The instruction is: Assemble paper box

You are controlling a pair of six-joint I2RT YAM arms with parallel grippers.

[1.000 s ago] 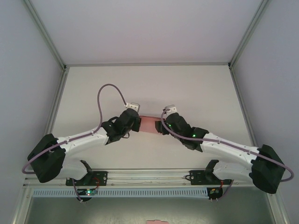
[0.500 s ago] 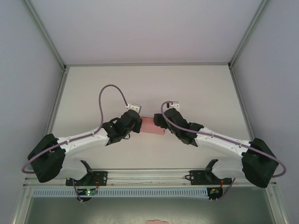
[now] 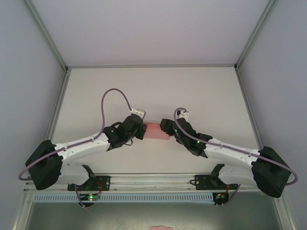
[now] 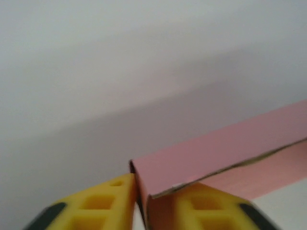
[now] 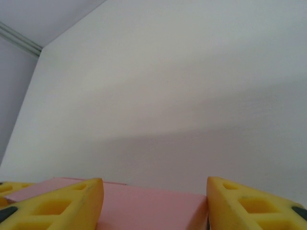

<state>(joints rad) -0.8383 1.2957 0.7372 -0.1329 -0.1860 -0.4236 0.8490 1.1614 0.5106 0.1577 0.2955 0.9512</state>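
2-sided hold set up on the paper box [image 3: 156, 131], mid-table [image 3: 96, 91], flanked by left gripper [image 3: 142, 130] and right gripper [image 3: 166, 130].

Left wrist view: narrow pinch on 1 end wall, left fingers [image 4: 100, 203] either side of the thin pink card. Likely there to anchor that end and keep the wall upright.

Right wrist view: spread wide, right fingers [image 5: 254, 206] straddling the pink top, no contact visible. Probably lined up to press or tuck the opposite end.

Appears already folded into a shallow box. Any loose flap not discernible.

Risk, as judged: thin card buckling under a hard squeeze.
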